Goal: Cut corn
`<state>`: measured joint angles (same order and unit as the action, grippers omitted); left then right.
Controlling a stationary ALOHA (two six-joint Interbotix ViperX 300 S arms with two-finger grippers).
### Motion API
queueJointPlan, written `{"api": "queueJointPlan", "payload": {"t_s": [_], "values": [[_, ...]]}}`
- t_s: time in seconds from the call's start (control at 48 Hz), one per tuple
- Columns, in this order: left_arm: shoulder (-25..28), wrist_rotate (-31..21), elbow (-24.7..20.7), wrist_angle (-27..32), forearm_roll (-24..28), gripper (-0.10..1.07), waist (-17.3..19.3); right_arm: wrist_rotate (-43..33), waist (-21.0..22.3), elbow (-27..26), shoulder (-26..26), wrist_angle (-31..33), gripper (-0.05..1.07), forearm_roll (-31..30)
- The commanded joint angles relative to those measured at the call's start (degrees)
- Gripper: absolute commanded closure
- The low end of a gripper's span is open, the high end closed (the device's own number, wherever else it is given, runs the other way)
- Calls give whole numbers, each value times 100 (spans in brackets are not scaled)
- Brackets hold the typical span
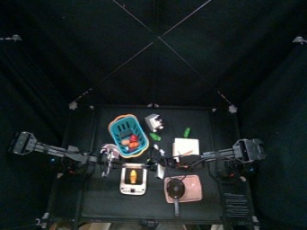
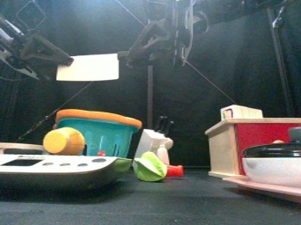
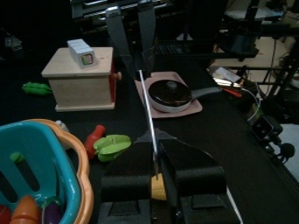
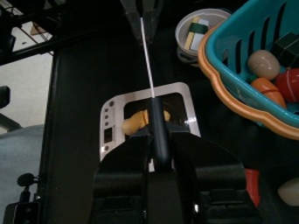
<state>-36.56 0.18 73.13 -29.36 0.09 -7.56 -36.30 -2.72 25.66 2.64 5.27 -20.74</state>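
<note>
Both the left gripper [image 3: 132, 12] and the right gripper [image 4: 136, 9] look part open, while the corn [image 2: 65, 141], likely light, stiff and roll-prone, lies on the white board [image 2: 47, 168], best pinched across its middle.

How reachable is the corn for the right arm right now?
Probably yes: the corn lies uncovered on the white scale, almost directly under the right gripper. The teal basket sits off to one side.
</note>
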Motion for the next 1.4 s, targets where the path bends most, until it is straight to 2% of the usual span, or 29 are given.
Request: {"api": "queueJointPlan", "payload": {"t_s": [0.0,0.188,0.375,0.5,0.708,1.083,1.375], "values": [[0,9,-88,9,18,55,-18,0,35,-158,79,-18,50,-26],[0,-18,-35,35,26,56,-44,70,-9,-141,-88,-18,50,-123],[0,-26,0,44,18,57,-369,-9,-308,-158,-316,-18,50,-615],[9,-26,26,35,-62,57,-554,-26,-396,-202,-457,-18,50,-712],[123,-26,132,88,-686,57,-598,-26,-396,-299,-580,53,50,-650],[765,-18,-9,132,-1371,57,-1125,-26,-396,-352,-642,211,51,-431],[1362,9,-97,26,-1468,57,-1160,-26,-360,-369,-817,229,51,-431]]}}
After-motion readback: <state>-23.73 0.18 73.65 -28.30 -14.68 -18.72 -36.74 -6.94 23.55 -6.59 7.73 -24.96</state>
